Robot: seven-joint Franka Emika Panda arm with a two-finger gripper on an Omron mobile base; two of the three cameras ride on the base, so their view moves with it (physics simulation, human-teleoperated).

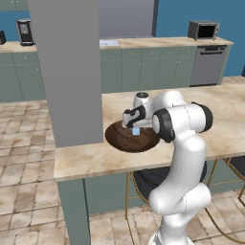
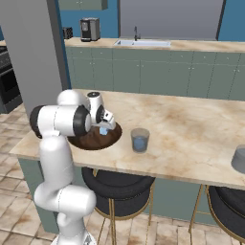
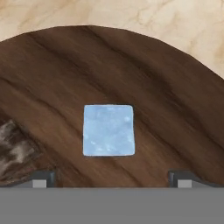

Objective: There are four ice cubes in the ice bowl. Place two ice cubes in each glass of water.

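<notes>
Between the open end effector (image 3: 109, 177) fingertips lies an ice cube (image 3: 108, 130).

- The ice cube (image 3: 108, 130) was flanked by bare wood of the bowl (image 3: 166, 109) on all sides, between the wide-spread fingertips (image 3: 43, 178).
- Open counter (image 2: 191, 124) was left between the bowl and the glass (image 2: 139, 139).
- A grey pillar (image 1: 67, 72) was set close beside the bowl's far side.

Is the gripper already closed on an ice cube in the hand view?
No. The ice cube lies on the ice bowl floor, with the gripper fingertips spread wide either side.
</notes>
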